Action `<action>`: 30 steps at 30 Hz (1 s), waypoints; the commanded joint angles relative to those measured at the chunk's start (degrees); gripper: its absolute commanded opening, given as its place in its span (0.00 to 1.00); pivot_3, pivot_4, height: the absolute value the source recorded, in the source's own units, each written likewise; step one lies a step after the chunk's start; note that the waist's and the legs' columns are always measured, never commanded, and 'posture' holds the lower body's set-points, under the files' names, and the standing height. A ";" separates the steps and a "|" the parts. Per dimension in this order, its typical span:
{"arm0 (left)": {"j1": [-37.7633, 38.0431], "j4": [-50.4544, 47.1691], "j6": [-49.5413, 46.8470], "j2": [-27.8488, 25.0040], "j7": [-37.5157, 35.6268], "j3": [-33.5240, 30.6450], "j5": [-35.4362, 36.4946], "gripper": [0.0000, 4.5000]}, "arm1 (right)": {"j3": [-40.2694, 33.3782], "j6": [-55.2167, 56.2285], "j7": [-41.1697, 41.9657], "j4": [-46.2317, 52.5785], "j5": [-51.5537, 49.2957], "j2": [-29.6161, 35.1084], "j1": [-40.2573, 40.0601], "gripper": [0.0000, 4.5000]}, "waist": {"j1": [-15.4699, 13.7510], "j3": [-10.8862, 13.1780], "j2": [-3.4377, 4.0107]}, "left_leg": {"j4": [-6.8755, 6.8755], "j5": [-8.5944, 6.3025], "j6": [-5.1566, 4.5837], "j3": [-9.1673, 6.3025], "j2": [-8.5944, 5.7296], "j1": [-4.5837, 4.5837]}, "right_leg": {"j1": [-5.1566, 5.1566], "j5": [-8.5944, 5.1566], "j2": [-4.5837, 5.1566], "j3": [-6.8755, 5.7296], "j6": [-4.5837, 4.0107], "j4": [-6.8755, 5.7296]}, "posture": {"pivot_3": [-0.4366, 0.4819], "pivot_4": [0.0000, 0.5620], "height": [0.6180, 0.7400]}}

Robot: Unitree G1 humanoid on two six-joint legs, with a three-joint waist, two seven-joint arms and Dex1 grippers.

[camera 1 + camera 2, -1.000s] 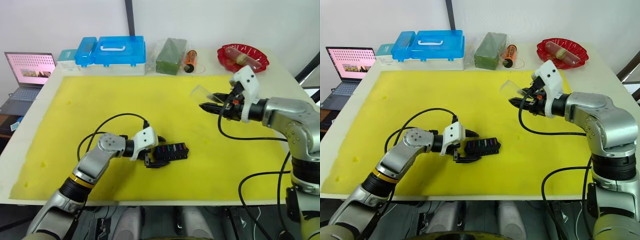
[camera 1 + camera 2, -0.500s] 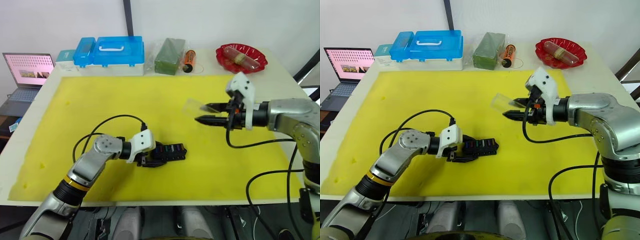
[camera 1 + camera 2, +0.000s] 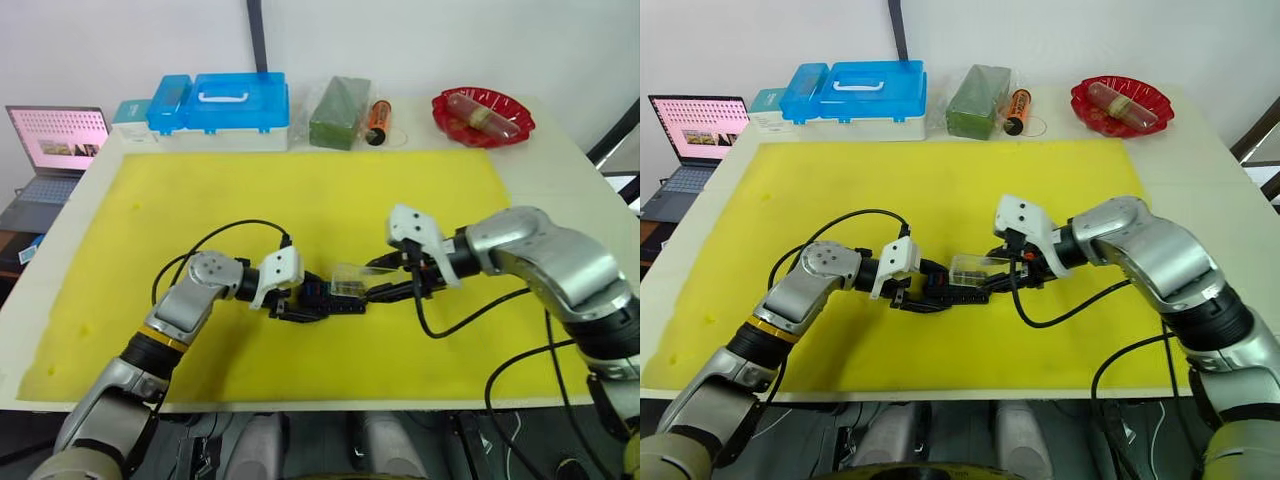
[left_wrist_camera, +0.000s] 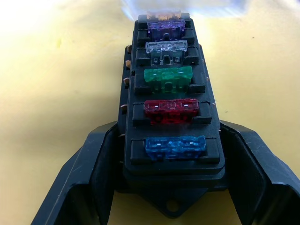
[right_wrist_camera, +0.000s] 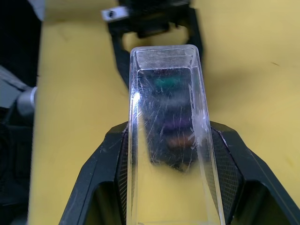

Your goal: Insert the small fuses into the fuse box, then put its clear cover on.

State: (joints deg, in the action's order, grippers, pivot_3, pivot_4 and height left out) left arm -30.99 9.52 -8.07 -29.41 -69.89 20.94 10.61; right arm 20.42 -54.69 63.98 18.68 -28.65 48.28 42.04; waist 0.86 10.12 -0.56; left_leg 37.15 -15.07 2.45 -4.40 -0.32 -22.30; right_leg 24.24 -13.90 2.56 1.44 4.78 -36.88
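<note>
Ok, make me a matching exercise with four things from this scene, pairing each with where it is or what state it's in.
Things:
1. clear cover
2. fuse box
3. blue fuse
4. red dish

States:
A. far right corner of the table, off the yellow mat
B. gripped by the left end effector
C. seated in the slot nearest the left end effector
D. held by the right end effector over the fuse box's far end

Pairs: 1-D, 2-B, 3-C, 4-A
</note>
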 commanded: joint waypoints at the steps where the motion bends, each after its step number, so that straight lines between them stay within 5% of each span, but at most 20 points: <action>1: -0.75 1.42 1.17 -0.02 0.19 -0.64 -1.53 0.61 | 0.69 -0.31 -0.84 0.83 0.99 -2.01 2.38 0.42 | -0.02 0.00 0.00 | 0.00 0.00 0.00 0.00 0.00 0.00 | 0.00 0.00 0.00 0.00 0.00 0.00 | 0.48 0.27 1.00; 13: -0.36 0.72 1.28 0.44 0.55 -0.19 -2.44 0.61 | 3.82 -2.97 -4.98 -0.05 3.92 -7.62 3.57 0.42 | -0.07 0.00 0.00 | 0.02 0.00 0.00 -0.05 -0.01 -0.01 | 0.00 0.00 0.01 -0.01 0.00 -0.03 | 0.48 0.27 1.00; 30: 0.18 -0.20 0.70 0.44 0.68 -0.45 -2.55 0.61 | 6.79 0.89 -2.85 -2.71 9.09 -7.35 2.89 0.42 | -0.05 0.00 0.00 | 0.02 0.00 0.00 -0.05 -0.02 -0.01 | 0.00 0.01 0.01 -0.02 0.00 -0.04 | 0.48 0.27 1.00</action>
State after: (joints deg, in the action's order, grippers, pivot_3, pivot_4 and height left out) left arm -31.26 9.89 -7.18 -28.67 -69.82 20.93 9.22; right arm 27.07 -54.18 60.63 15.56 -19.89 40.82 44.62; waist 0.80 10.11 -0.56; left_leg 37.18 -15.07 2.45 -4.45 -0.34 -22.30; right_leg 24.23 -13.90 2.57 1.43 4.78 -36.92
